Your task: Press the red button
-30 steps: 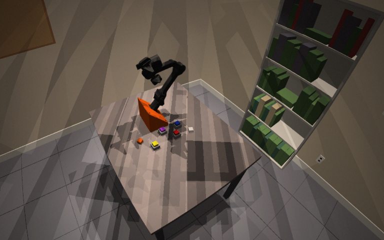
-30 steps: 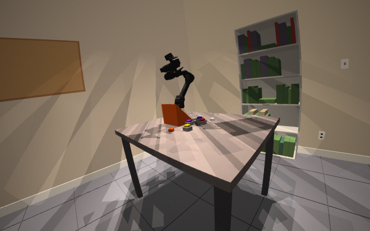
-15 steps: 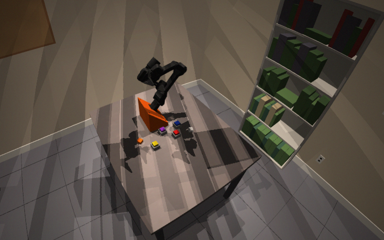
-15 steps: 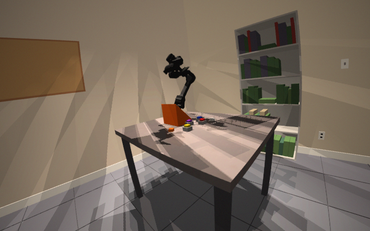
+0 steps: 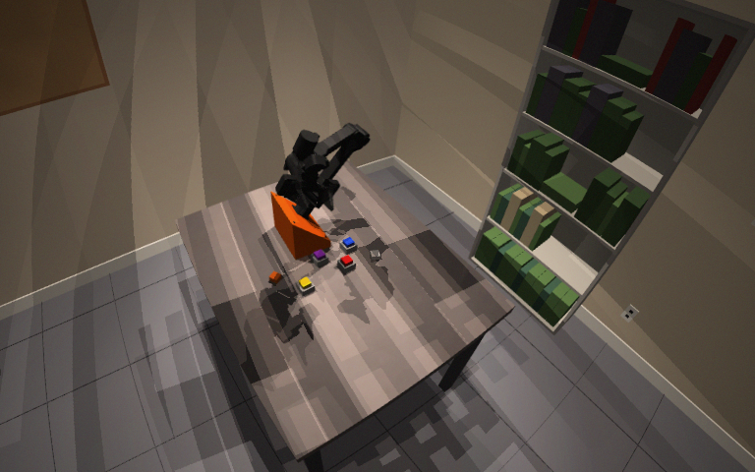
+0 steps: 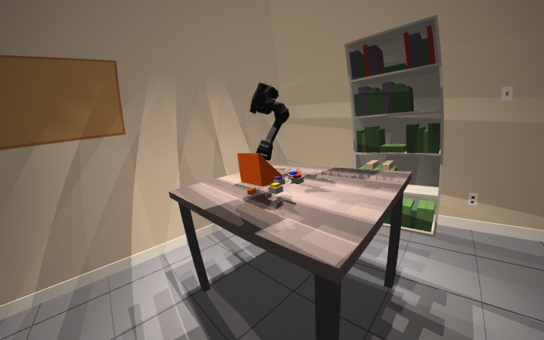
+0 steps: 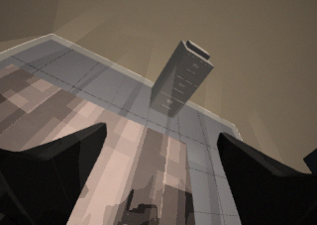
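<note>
Bookshelf point(image 5: 678, 156) beside counter point(image 5: 429, 327) holds green, dark, red and tan books. Red button point(image 5: 345, 261) on counter among blue point(image 5: 347, 242), purple point(image 5: 319, 254), yellow point(image 5: 306, 282) buttons. Claw point(image 6: 262, 100) high above counter, spread wide, empty. Wrist view shows no button between fingers; red one unseen there.

It looks like a plain study or office room: beige walls with a pale baseboard, a grey tiled floor point(image 6: 456, 269), a tall white bookshelf point(image 6: 438, 105) packed with green, dark and red books, an orange-brown board point(image 6: 47, 100) on the wall, plus a light switch point(image 6: 506, 93) and a power outlet point(image 6: 472, 198). In the middle stands a dark-legged wooden surface point(image 6: 309, 236).
</note>
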Robot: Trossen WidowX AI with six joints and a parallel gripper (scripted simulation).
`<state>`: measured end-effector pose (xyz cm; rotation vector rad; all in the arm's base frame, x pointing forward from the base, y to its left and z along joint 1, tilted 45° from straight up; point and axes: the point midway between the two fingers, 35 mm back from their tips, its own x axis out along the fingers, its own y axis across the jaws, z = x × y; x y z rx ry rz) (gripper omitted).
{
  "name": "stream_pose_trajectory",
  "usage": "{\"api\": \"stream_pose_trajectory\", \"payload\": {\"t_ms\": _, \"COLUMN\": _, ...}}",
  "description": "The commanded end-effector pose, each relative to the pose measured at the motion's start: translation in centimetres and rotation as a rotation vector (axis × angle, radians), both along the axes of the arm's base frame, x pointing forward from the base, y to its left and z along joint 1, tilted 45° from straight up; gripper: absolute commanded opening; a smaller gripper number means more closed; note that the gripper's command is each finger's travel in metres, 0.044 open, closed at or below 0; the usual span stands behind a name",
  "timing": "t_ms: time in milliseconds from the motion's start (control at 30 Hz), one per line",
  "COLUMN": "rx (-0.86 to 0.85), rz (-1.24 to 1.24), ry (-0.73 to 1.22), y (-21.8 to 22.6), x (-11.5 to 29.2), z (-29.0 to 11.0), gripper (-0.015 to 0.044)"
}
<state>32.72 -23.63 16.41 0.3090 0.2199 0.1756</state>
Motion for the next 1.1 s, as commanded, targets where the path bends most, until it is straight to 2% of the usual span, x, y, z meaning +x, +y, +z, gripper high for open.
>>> {"api": "stream_pose_trajectory", "payload": {"t_ms": 0, "rx": 0.108, "rz": 0.121, "ry": 0.269, "y": 6.1, "x": 2.7, "z": -3.7, "gripper": 0.04}}
{"api": "stream_pose_trajectory", "payload": {"t_ms": 500, "rx": 0.189, "rz": 0.352, "ry": 0.659, "y": 15.7, "x": 0.8, "z": -7.2, "gripper": 0.04}}
{"api": "stream_pose_trajectory", "payload": {"t_ms": 1067, "rx": 0.187, "rz": 0.703, "ry": 1.13, "y": 25.1, "x": -6.7, "z": -6.8, "gripper": 0.04}}
